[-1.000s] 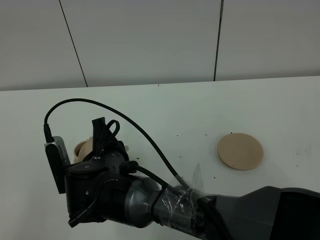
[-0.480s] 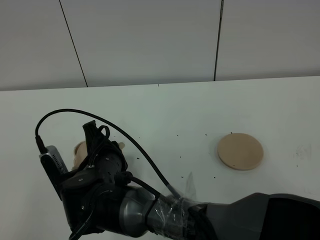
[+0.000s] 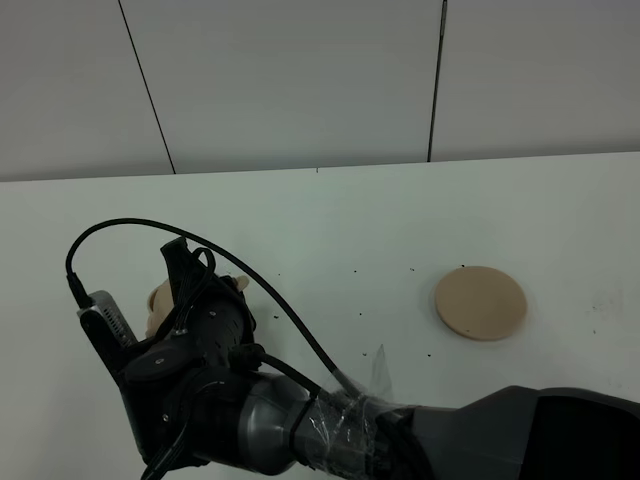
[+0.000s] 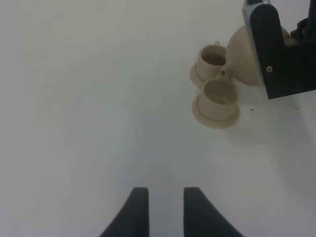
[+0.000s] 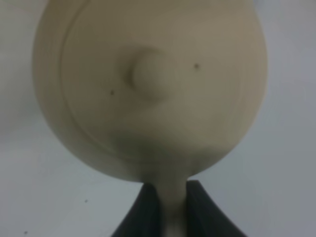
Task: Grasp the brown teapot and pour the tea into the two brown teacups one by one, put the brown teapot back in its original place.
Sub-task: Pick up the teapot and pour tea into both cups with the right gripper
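**Holding the brown teapot by its handle, hard against the two cups**

Left side: your left gripper (image 4: 165,193) hangs over bare table (image 4: 74,98). Its jaws are parted with nothing between them, and it is well apart from the crockery.

Next along, the left wrist view shows the two teacups, each on its own small saucer and touching or nearly so. The far cup (image 4: 213,58) looks darker inside than the near cup (image 4: 218,95). The brown teapot (image 4: 241,52) is just to the right of them, with its spout (image 4: 223,73) poking between the two rims. Contact cannot be judged.

Your right gripper (image 5: 173,195) is clenched on the teapot's loop handle (image 5: 173,217), with the lid knob (image 5: 150,79) facing the wrist camera.

Obstruction: in the exterior view the right arm reaches across to the left. Its wrist and black camera housing (image 3: 105,330) cover both cups and most of the pot. Only tan slivers of the pot (image 3: 160,298) show either side of the fingers. A black cable (image 3: 270,295) loops over the wrist.

Right side: dark specks (image 3: 412,270) dot the table. The round clay disc (image 3: 480,302) lies flat, well apart from the teapot.

Versus one second ago: the wrist has shifted left and lower in the exterior view, and the cable loop has moved left with it. Over the last half second there is almost no change. The disc has not moved.
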Controlling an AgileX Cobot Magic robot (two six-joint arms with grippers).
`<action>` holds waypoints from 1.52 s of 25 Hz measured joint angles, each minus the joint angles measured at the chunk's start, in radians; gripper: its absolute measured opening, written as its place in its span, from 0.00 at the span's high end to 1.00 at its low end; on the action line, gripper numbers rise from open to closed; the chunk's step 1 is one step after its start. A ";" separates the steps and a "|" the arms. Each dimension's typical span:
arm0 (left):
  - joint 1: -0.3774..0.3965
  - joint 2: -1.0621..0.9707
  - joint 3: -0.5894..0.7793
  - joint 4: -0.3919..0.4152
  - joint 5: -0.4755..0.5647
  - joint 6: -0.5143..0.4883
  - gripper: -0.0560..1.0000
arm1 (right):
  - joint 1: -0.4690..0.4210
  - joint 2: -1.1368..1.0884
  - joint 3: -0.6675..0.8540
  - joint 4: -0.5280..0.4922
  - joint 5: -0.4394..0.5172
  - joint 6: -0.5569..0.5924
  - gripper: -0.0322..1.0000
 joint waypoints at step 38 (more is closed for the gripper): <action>0.000 0.000 0.000 0.000 0.000 0.000 0.72 | 0.000 0.000 0.000 -0.053 -0.031 -0.178 0.88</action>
